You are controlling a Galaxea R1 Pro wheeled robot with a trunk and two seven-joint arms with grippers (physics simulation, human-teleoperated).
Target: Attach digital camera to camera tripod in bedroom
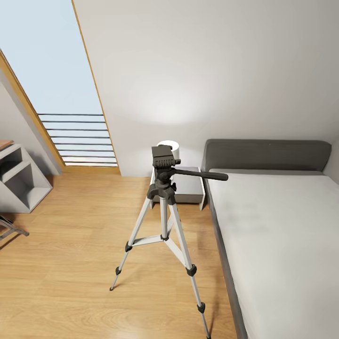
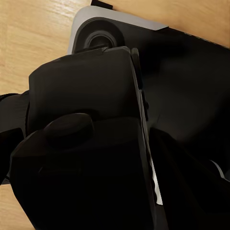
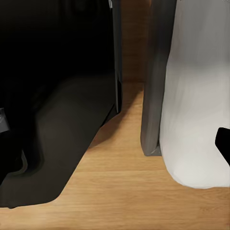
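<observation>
From my head view the tripod stands upright on the wood floor, legs spread, just beside the bed. Its dark pan head is bare on top, and the long handle points toward the bed. Behind it a nightstand sits against the white wall, with a white round object on it. White cubby shelves stand at the left, beside the tall window. In my left wrist view a black, humped body sits close to the lens over the floor; whether it is the camera, and whether my left gripper is clamped on it, I cannot tell. My right wrist view shows the bed's grey frame, the white mattress and a dark mass; the right gripper's state cannot be judged.
</observation>
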